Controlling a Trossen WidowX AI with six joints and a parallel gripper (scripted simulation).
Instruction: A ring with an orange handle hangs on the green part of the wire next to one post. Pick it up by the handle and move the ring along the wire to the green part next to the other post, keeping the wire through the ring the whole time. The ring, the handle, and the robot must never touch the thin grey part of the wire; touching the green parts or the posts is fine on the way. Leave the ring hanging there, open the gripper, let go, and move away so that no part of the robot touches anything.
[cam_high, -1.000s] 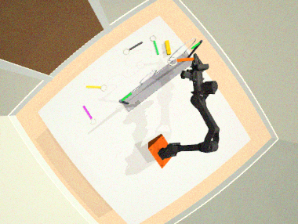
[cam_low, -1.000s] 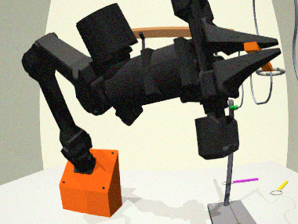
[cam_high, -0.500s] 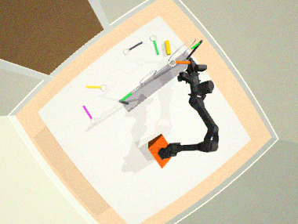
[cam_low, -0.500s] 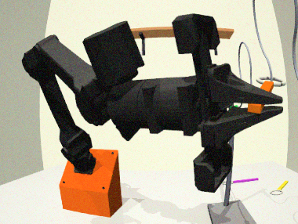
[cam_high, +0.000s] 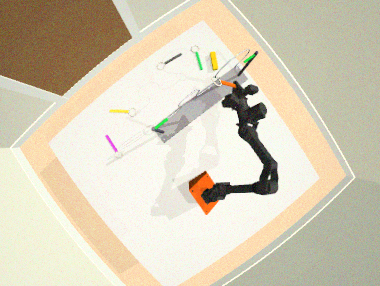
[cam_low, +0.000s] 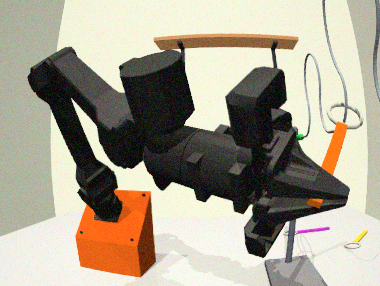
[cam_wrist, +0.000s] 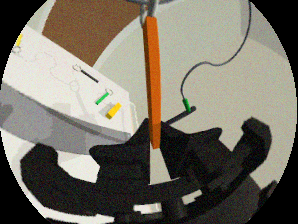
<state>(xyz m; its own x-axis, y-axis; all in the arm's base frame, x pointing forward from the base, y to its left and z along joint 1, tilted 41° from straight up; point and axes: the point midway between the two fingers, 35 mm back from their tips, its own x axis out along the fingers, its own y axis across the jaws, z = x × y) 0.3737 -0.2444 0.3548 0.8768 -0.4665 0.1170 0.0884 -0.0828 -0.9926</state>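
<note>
The grey ring (cam_high: 216, 80) (cam_low: 360, 120) is around the thin grey wire (cam_low: 318, 77) (cam_wrist: 215, 64), between the posts; whether it touches the wire cannot be told. Its orange handle (cam_high: 228, 84) (cam_low: 334, 149) (cam_wrist: 152, 80) slopes down from it in the exterior view. My gripper (cam_high: 237, 86) (cam_low: 346, 196) (cam_wrist: 149, 120) is shut on the handle's lower part. One green part (cam_high: 250, 58) (cam_low: 300, 136) (cam_wrist: 186, 105) is at the nearer dark post (cam_high: 248, 64) (cam_low: 291, 240) (cam_wrist: 179, 116). The other green part (cam_high: 160, 124) is beside the far post (cam_high: 158, 130).
The grey base plate (cam_high: 187, 116) (cam_low: 295, 275) lies under the wire. A yellow block (cam_high: 214, 60) (cam_wrist: 114, 111) lies behind it, with a green handle (cam_high: 199, 61), a black handle (cam_high: 173, 59), a yellow handle (cam_high: 119, 111) and a magenta handle (cam_high: 111, 143) on the table.
</note>
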